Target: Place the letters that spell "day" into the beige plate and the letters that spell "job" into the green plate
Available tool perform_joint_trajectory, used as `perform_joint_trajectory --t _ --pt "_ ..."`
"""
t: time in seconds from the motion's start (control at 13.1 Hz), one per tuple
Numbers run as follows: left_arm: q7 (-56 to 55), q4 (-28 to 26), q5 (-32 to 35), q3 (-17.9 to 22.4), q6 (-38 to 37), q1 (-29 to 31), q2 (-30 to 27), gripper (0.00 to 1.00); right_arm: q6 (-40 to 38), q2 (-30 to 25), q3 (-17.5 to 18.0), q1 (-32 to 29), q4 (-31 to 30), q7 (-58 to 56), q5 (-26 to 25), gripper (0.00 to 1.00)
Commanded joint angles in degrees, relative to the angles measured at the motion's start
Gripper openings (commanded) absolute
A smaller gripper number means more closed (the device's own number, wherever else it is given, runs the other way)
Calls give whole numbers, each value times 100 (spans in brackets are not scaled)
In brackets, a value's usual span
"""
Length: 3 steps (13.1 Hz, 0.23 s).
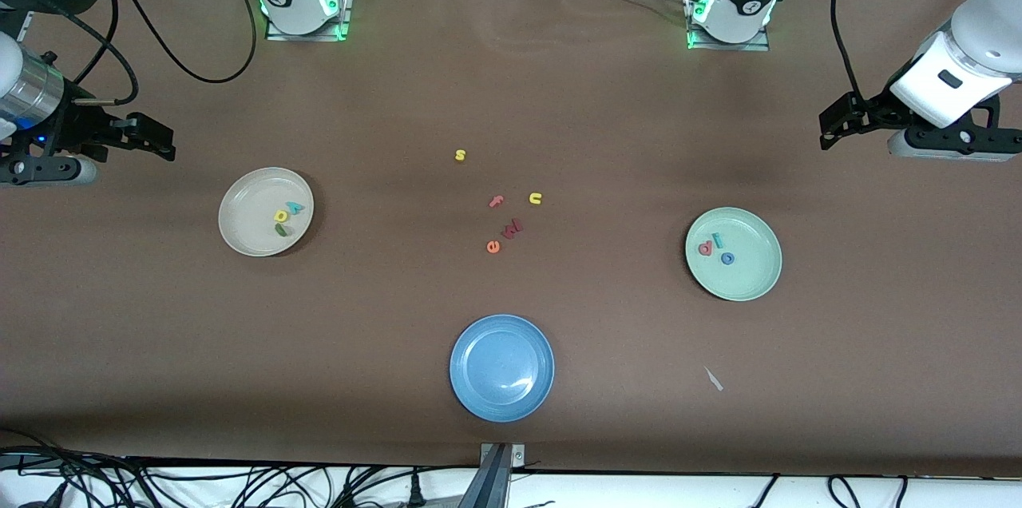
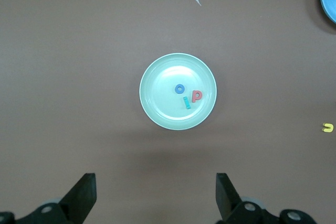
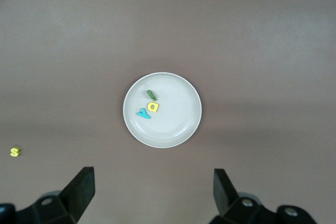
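Note:
The beige plate (image 1: 243,200) (image 3: 181,124) lies toward the right arm's end of the table. In it are a yellow letter (image 1: 281,216) (image 3: 153,107), a teal "y" (image 1: 295,207) (image 3: 143,113) and a dark green letter (image 1: 283,229) (image 3: 151,95). The green plate (image 1: 757,270) (image 2: 160,106) lies toward the left arm's end and holds a blue "o" (image 1: 727,258) (image 2: 179,88), a teal "j" (image 1: 717,239) (image 2: 186,102) and a salmon-pink letter (image 1: 705,249) (image 2: 196,96). My left gripper (image 1: 834,128) (image 2: 156,192) hangs open and empty, high above the table beside the green plate. My right gripper (image 1: 156,142) (image 3: 153,190) hangs open and empty beside the beige plate.
A blue plate (image 1: 479,380) sits near the front edge with nothing in it. Loose letters lie mid-table: yellow "s" (image 1: 460,156), yellow "u" (image 1: 536,198), pink "f" (image 1: 497,201), dark red "w" (image 1: 512,229), orange "e" (image 1: 493,247). A small white scrap (image 1: 713,379) lies nearer the camera than the green plate.

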Motion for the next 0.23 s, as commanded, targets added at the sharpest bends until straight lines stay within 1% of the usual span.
perform_joint_trajectory --t 0.0,0.15 --pt "-13 161 -88 -3 -147 14 52 100 -45 -68 10 -32 -72 -32 -50 100" --pt "-13 152 -88 -3 -147 14 52 100 -45 -68 10 -32 -63 -32 -50 100"
